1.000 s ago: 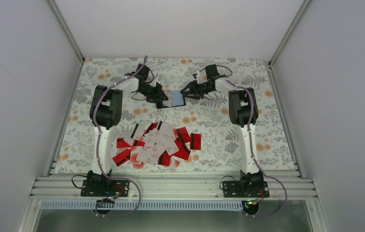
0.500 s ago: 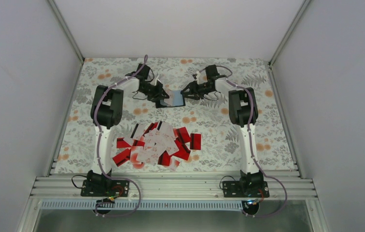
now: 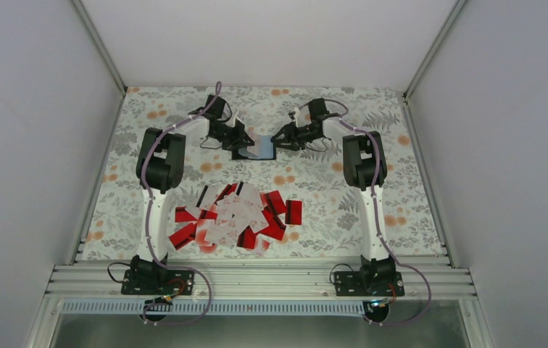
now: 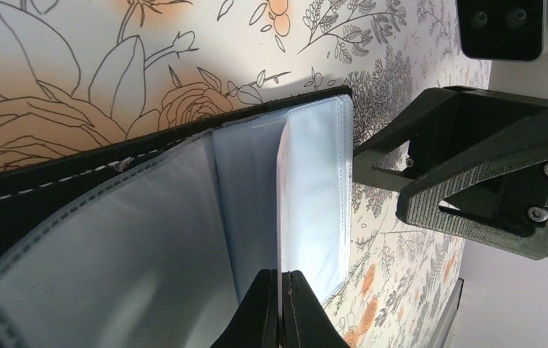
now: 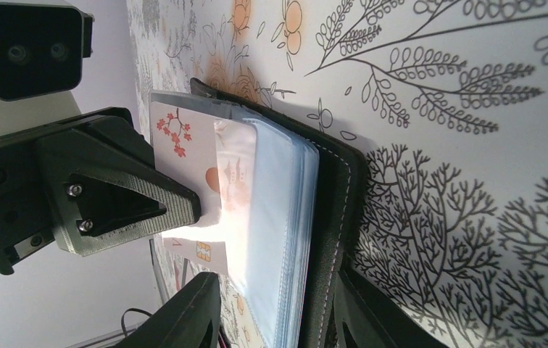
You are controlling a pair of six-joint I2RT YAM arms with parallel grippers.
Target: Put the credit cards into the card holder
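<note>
Card holder: a black folding wallet (image 3: 255, 151), lay open on the flowered tablecloth (image 3: 329, 203) at the far middle of the table, between the two grippers. Inside were pale blue-grey clear sleeves, and white stitching ran along the black cover.
Held card: one white card (image 4: 283, 203) printed with red blossoms and an orange spot. It stood on edge against the sleeves, and its leading part seemed to sit under one clear sleeve.
Credit cards: a loose heap of red and white cards (image 3: 235, 216) lay nearer the arm bases, well apart from the card holder.
Left gripper: its tips (image 4: 281, 281) were pressed together, pinching the near edge of the held card.
Left arm: it reached far forward with the elbow raised and the wrist turned inward, toward the holder's left side.
Right gripper: it (image 3: 280, 139) was partly spread, straddling and clamping the holder's right edge, one finger on the sleeve side and the other against the black cover.
Right arm: it mirrored the left, stretched forward with the wrist turned inward.
</note>
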